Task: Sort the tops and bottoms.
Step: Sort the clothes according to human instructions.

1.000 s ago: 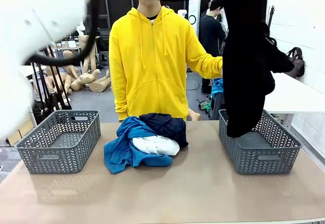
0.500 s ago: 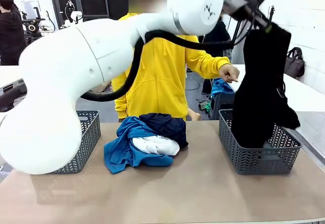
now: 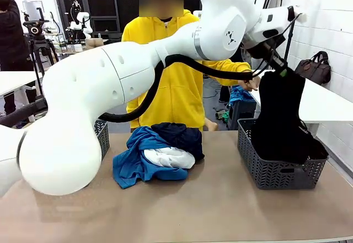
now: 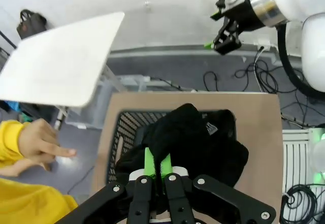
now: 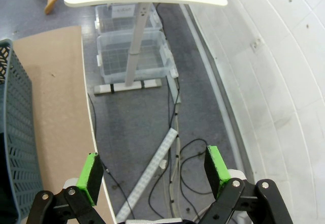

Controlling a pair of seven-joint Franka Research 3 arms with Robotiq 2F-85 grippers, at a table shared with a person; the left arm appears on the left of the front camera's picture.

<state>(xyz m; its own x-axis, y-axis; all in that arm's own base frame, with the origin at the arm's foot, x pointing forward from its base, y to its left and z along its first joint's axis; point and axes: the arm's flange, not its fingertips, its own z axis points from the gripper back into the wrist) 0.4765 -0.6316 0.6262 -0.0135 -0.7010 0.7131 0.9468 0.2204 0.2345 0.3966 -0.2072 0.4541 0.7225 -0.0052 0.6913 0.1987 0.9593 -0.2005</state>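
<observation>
my left arm [image 3: 138, 72] reaches across the middle to the table's right end, wrist tipped down. left gripper [image 3: 281, 69] pads pressed together, pinching the black garment [image 3: 278, 116]. right gripper [image 5: 152, 170] hangs past the table's right edge, jaws spread wide, empty.

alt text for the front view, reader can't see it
The left gripper holds a black garment hanging into the right grey basket. A blue garment, navy garment and white garment lie heaped mid-table before a person in yellow.
</observation>
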